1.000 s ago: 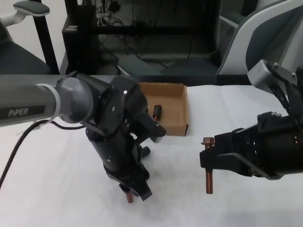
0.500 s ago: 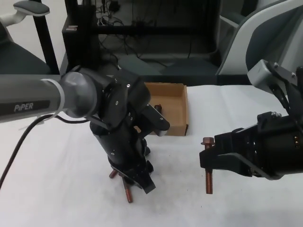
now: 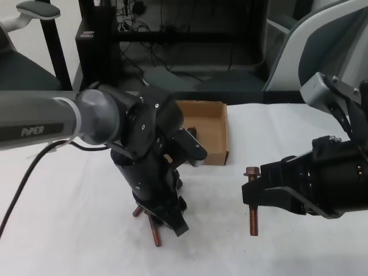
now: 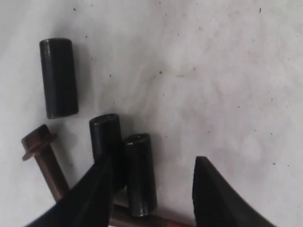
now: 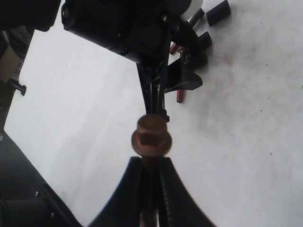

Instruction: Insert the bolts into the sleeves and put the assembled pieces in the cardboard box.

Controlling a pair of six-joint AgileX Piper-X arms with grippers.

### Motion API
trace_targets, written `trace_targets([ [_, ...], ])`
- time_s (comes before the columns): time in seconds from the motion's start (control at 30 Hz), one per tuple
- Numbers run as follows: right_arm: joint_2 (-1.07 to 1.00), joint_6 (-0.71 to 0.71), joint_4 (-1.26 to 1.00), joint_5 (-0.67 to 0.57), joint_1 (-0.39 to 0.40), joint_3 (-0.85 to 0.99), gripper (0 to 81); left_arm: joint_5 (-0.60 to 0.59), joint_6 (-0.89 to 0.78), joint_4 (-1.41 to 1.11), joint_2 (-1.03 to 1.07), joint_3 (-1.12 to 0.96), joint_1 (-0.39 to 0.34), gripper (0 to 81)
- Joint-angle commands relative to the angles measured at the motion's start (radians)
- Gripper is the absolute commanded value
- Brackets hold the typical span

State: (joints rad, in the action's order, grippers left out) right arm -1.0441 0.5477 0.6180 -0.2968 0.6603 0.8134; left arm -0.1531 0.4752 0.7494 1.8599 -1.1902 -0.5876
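L jaws are hanging spread over the surface (image 4: pixel 227 71), straddling one black sleeve (image 4: pixel 140 174). Its long axis is lying crosswise to their closing line, w/ a 2nd sleeve (image 4: pixel 105 142) just beside it. R jaws, nearly closed, are pinching a bolt (image 3: pixel 252 217) below its head, shank pointing down, so L arm is nearer the sleeves.

In the high view the left arm (image 3: pixel 144 155) covered the sleeves (image 4: pixel 59 78), leaving me only two bolt ends (image 3: pixel 155 237) showing at its near side. In the left wrist view a finger (image 4: pixel 90 194) of the left gripper (image 4: pixel 152 161) hid one bolt's (image 4: pixel 40 146) lower shank and part of one sleeve (image 4: pixel 105 135), and the picture's edge cut off a second bolt (image 4: pixel 142 220). The held bolt's (image 5: pixel 151 137) shank was mostly in plain view below the right gripper (image 5: pixel 150 161).
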Motion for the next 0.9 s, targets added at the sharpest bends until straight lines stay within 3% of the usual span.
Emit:
trace_targets([
  [0.0, 0.011, -0.008, -0.008, -0.009, -0.003, 0.004, 0.6, -0.005, 0.004, -0.004, 0.019, -0.008, -0.005, 51.7],
  [0.87, 0.011, -0.046, -0.008, -0.009, -0.003, 0.004, 0.6, 0.003, -0.024, 0.034, 0.059, -0.037, -0.005, 51.5],
])
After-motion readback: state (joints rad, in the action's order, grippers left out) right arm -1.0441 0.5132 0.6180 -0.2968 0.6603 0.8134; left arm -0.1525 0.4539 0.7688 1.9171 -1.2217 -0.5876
